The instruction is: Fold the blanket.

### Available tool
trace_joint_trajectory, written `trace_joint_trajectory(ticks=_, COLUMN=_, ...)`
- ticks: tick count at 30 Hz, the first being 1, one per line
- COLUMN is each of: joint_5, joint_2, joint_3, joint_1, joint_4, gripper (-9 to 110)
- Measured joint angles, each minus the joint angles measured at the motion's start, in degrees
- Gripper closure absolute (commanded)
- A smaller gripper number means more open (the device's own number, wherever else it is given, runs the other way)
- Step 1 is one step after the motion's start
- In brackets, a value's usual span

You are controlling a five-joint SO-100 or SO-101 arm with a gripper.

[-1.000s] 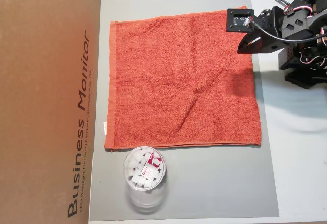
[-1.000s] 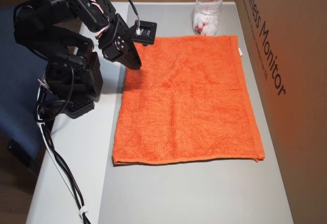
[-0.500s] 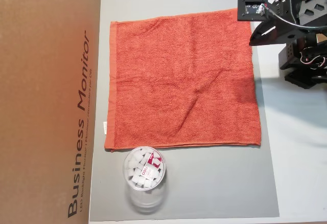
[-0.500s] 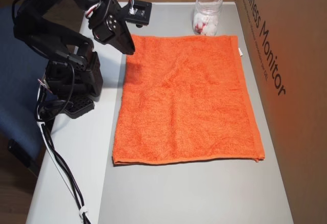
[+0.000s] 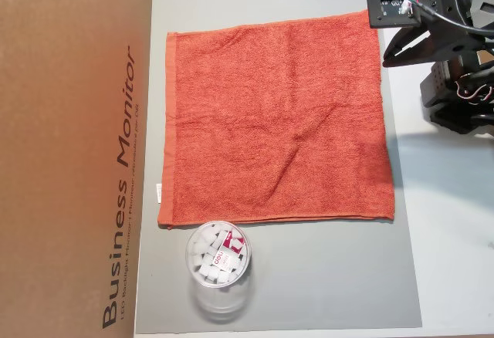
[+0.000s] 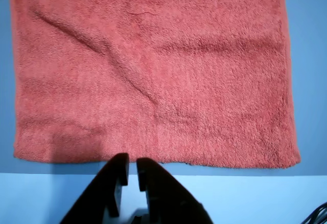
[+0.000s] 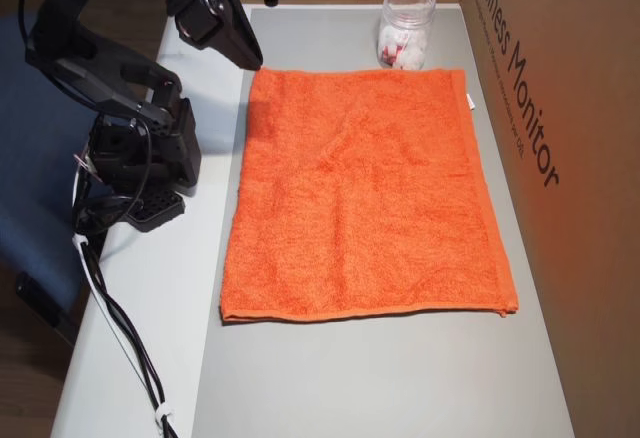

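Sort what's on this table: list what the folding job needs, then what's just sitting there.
Needed for the job:
- blanket, lying flat and unfolded on the grey mat
- gripper, empty, off the blanket's edge

Just lying about:
- clear plastic jar with white pieces inside, beside the blanket
- cardboard box marked "Business Monitor"

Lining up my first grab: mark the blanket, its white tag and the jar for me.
blanket (image 5: 274,118), overhead view, middle of the cloth
white tag (image 5: 158,192), overhead view, on the tag at the hem
jar (image 7: 405,28), overhead view, clear side wall
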Motion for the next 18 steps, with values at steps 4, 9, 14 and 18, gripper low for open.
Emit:
trace_joint_trajectory(ticks=4, joint_5=0.09, joint_2=-1.41, joint_3=-1.58, joint_1=-5.80, joint_4=0.00, gripper=102)
trace_joint_trajectory(ticks=9, joint_5=-0.62, joint_2=-1.49, joint_3=-1.58, joint_1=-13.18, joint_4=0.00, gripper=102)
trace_joint_trajectory(ticks=14, joint_5=-0.26, joint_2=-1.49, joint_3=0.53, joint_1=-18.72, joint_4=0.00, gripper=102)
trace_joint_trajectory(ticks=18, joint_5=0.09, joint_2=-1.58, joint_3=3.25, joint_1=-21.27, joint_4=0.00, gripper=102)
